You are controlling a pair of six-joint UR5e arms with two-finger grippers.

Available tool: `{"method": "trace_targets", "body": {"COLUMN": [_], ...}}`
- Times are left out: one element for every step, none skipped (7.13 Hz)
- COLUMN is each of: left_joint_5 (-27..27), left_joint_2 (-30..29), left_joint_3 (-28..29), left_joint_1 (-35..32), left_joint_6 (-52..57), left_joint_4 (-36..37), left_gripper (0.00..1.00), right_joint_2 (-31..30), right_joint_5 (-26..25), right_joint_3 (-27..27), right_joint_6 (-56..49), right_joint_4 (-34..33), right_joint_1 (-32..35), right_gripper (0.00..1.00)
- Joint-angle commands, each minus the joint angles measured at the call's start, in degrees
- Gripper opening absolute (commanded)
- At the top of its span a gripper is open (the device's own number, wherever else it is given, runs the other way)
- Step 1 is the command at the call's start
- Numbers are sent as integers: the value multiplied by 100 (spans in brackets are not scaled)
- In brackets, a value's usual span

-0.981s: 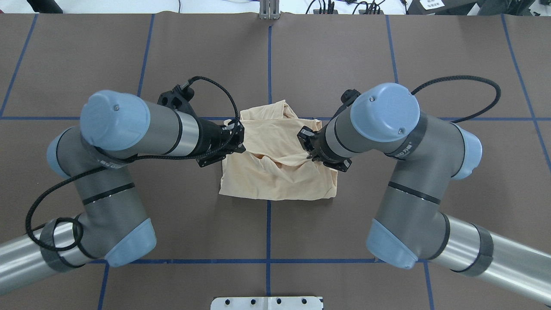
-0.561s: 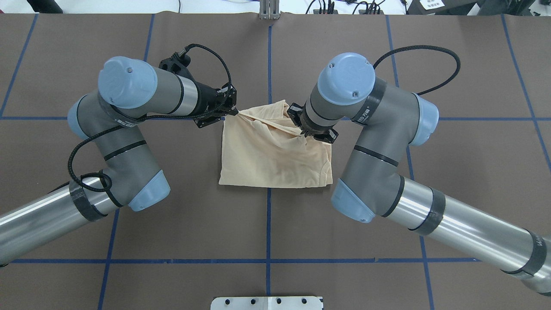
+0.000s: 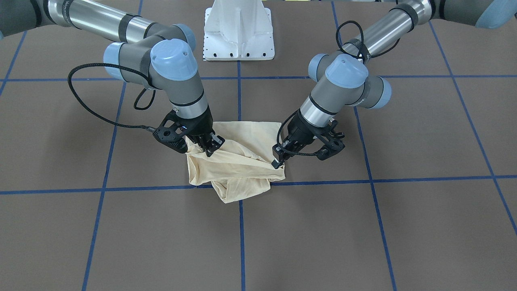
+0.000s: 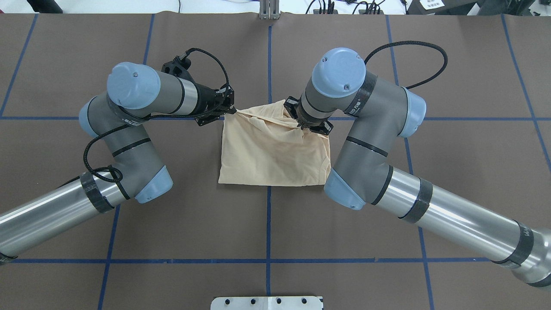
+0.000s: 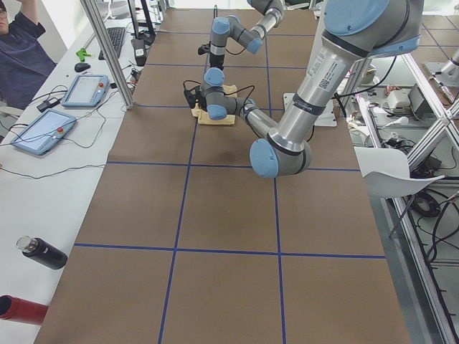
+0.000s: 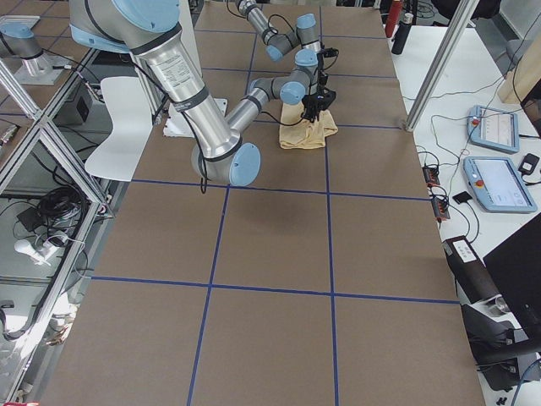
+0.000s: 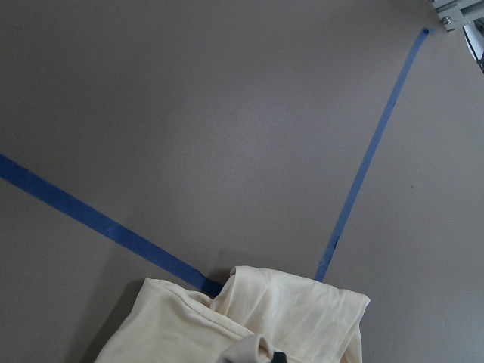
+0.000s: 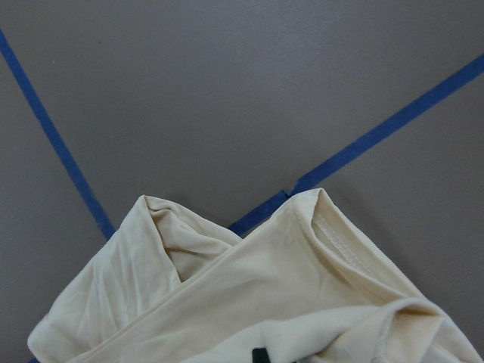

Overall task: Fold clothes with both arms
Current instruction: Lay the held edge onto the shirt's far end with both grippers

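The pale cream-yellow clothes (image 4: 271,150) lie as one folded, wrinkled bundle mid-table, also seen from the front (image 3: 234,167). My left gripper (image 4: 232,111) is shut on the bundle's far left corner and stretches it into a point; from the front this gripper (image 3: 278,163) sits low at the cloth's edge. My right gripper (image 4: 302,125) is shut on a bunched fold at the far right, seen from the front as (image 3: 208,148). Both wrist views show cream cloth (image 7: 257,318) (image 8: 249,302) over crossing blue tape lines. The print and label are hidden.
Blue tape lines (image 4: 268,224) grid the brown table. The white pedestal base (image 3: 238,36) stands on the robot's side. A metal bracket (image 4: 269,10) sits at the far edge. Tablets (image 5: 84,89), a dark bottle (image 5: 43,252) and a seated person (image 5: 21,50) are beside the table.
Both grippers have moved away from the robot with the cloth held, from the bundle's middle to its far edge. The upper layer is drawn flatter and the elbows have swung forward.
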Motion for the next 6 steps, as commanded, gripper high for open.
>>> {"method": "trace_targets", "body": {"left_joint_5": [-29, -299, -510, -556, -678, -775], "left_joint_2": [-6, 90, 239, 397, 677, 924], "left_joint_3": [-52, -218, -411, -578, -876, -1079], "left_joint_1": [1, -25, -42, -112, -182, -305], "left_joint_6": [31, 48, 49, 127, 502, 714], "left_joint_4": [-17, 0, 18, 53, 88, 88], "left_gripper": [91, 99, 100, 100, 100, 100], "right_joint_2": [10, 11, 11, 45, 107, 151], "right_joint_5": [3, 169, 832, 978, 918, 622], "right_joint_3": [-226, -262, -271, -245, -166, -122], "right_joint_6": [50, 51, 7, -124, -412, -598], "right_joint_4": [252, 252, 252, 252, 235, 217], "right_joint_1": [118, 319, 643, 612, 368, 26], "right_gripper": [99, 100, 100, 100, 100, 100]}}
